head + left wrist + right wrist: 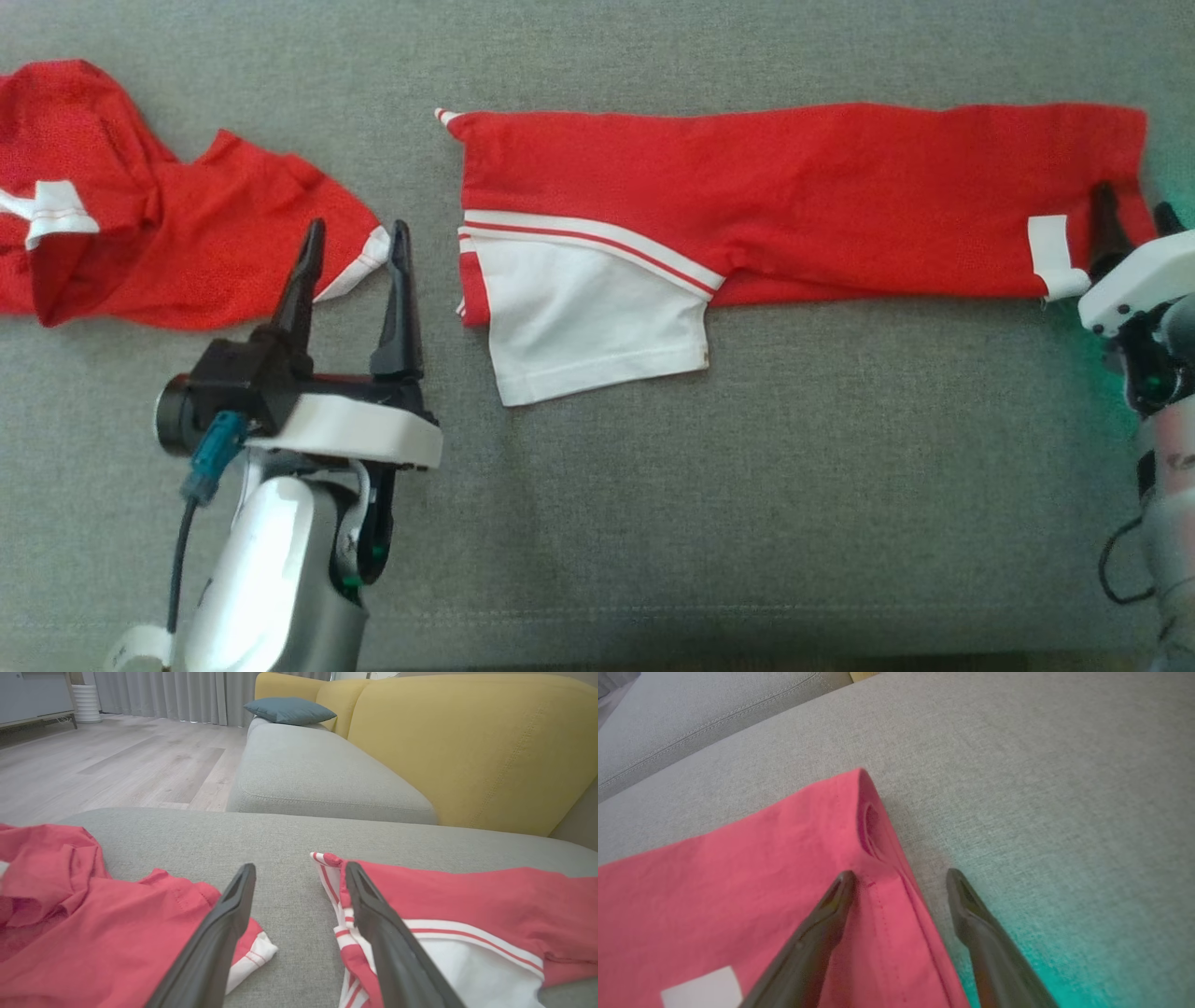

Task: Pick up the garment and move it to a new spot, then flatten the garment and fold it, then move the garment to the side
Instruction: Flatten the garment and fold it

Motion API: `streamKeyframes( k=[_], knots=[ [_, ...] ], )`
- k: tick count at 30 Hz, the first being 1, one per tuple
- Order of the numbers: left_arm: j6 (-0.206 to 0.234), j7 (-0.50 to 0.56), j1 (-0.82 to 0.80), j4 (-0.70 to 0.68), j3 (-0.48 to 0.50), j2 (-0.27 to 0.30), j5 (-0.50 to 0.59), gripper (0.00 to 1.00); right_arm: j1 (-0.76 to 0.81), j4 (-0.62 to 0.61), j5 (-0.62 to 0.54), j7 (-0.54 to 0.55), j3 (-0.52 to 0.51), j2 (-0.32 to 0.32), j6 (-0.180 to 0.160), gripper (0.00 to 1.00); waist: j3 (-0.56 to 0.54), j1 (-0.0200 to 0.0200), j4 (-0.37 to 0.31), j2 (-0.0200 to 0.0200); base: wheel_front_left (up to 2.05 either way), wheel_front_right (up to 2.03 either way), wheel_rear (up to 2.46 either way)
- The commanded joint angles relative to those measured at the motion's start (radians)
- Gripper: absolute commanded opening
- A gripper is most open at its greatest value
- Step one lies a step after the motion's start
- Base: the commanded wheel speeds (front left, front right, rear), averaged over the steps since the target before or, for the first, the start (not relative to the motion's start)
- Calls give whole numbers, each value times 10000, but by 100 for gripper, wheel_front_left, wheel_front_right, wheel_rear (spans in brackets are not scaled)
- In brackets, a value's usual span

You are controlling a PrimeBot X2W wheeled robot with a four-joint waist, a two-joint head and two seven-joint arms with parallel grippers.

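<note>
At right edge, right hand (1136, 222) partly cropped

Folded red garment (803, 187) on grey cushion (747, 513); left gripper (358, 226), fingers (397, 289) apart, by crumpled cloth (140, 252).

The garment (794, 196) is matt red knit cloth, finely pebbled, with smooth white panels. The seat cushion (747, 485) is coarse grey woven fabric. The left gripper (358, 229) has smooth, faintly glossy dark plastic fingers (397, 299). The floor (117, 760) is pale matt wood.
</note>
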Motion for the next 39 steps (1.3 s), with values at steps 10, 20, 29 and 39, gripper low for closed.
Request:
streamKeyframes(
  k=[10,20,29,39],
  knots=[
    [-137,-51,-291,-313,563,43,270,100,109,120,860,-215,649,-215,63,0,66,0,-199,-1,0,0,0],
    [-157,-51,-111,-227,523,43,183,100,-61,1178,150,-1181,-150,-953,63,0,-516,0,-253,-1,0,0,0],
    [-70,-51,191,-196,470,43,-13,100,-704,2060,-1192,-1954,-1252,-917,63,0,-1016,0,-221,-1,0,0,0],
    [69,-51,709,-155,382,43,-251,100,-1209,1186,-989,-1818,-493,593,63,0,-2032,0,-101,-1,0,0,0]
  ],
)
